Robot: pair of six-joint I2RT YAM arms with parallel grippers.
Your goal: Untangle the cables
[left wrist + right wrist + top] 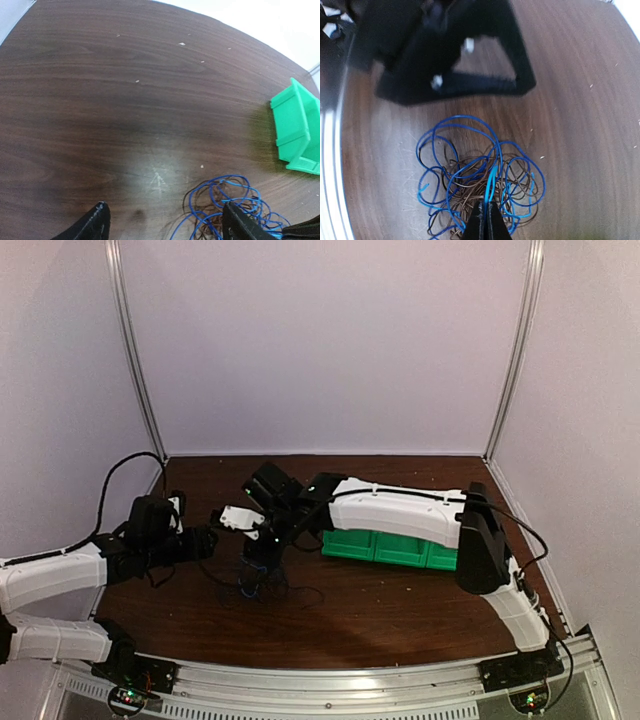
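A loose tangle of thin cables (480,175), blue wire looped through darker brownish strands, lies on the dark wood-grain table (75,100), near its front edge and left of centre in the overhead view. The right gripper (485,212) is held above the heap. Its two fingers are pressed together at the tips, where a bright blue strand (491,185) rises to meet them. The strand appears pinched between them, though the contact itself is hard to make out from the wrist camera. The left gripper (165,206) hangs just beside the tangle with its jaws spread wide and nothing between them. One of its fingertips (235,220) stands over the blue loops at the edge of the heap. A green bin (390,545) sits on the table to the right, under the outstretched right arm and apart from the wires.
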